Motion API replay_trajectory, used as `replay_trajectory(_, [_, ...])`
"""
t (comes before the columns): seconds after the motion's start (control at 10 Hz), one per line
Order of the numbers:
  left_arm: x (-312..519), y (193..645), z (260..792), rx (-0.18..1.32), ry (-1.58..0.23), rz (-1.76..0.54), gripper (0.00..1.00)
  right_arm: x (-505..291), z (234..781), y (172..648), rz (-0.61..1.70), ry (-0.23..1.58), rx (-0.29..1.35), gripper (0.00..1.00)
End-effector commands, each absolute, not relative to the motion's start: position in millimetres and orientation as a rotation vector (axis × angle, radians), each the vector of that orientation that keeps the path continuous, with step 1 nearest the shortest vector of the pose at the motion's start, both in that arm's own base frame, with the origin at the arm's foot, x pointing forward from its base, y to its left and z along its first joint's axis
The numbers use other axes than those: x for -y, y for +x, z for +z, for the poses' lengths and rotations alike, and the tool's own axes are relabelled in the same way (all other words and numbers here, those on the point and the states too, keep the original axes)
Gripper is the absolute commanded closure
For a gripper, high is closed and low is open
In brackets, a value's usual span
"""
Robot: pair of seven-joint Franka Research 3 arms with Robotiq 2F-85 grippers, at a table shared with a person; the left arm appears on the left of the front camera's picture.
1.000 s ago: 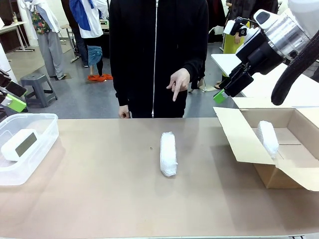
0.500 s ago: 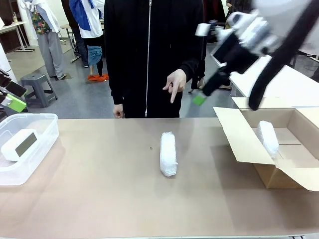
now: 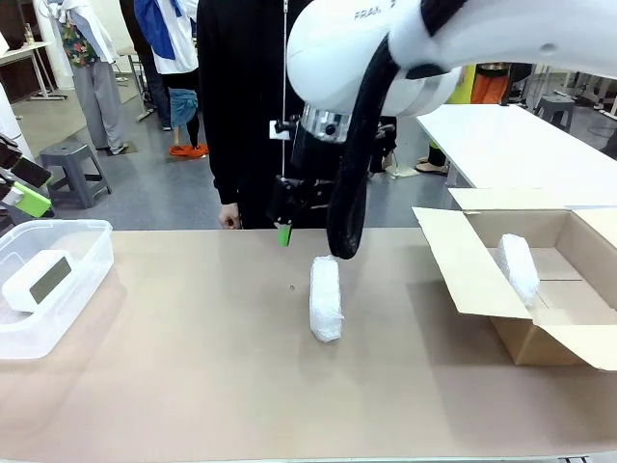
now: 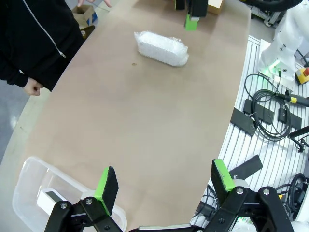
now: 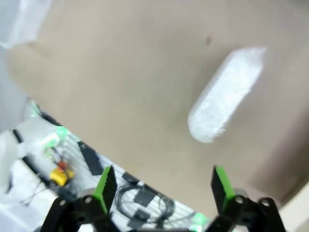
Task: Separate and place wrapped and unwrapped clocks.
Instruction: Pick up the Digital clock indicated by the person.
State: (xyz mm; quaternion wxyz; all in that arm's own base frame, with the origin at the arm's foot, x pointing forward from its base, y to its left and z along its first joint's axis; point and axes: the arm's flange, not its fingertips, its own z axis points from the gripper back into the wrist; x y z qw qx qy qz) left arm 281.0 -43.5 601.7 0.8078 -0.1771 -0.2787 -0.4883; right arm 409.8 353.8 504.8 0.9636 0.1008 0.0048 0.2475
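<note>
Your counter (image 3: pixel 193 386) open around wrapped bundle (image 3: pixel 326 298); right arm (image 3: pixel 386 58) overhangs its far end; bin (image 3: pixel 58 289) left, box (image 3: pixel 482 280) right.

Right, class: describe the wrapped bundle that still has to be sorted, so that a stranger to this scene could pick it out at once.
Start at the brown table and look to its middle, between the clear plastic tub and the open cardboard box. The wrapped bundle lies there on bare tabletop, an oblong in white bubbly foam. Unlike the other bundle and the bare clock, it sits in no container.
</note>
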Motion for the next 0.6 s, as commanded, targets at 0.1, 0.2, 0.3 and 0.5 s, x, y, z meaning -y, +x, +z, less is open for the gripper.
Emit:
replay_trajectory(0.1, [44,281,602,0.598,-0.396,-1.042,0.0,-363,475,423,0.321,0.208,-0.009,0.0])
replay_trajectory(0.2, [44,281,602,0.598,-0.396,-1.042,0.0,-354,463,430,0.258,0.202,0.037,0.0])
replay_trajectory(0.3, [44,281,602,0.598,-0.396,-1.042,0.0,-342,450,433,0.239,0.176,0.075,0.0])
replay_trajectory(0.5, [44,281,602,0.598,-0.396,-1.042,0.0,-332,430,433,0.205,0.117,0.086,0.0])
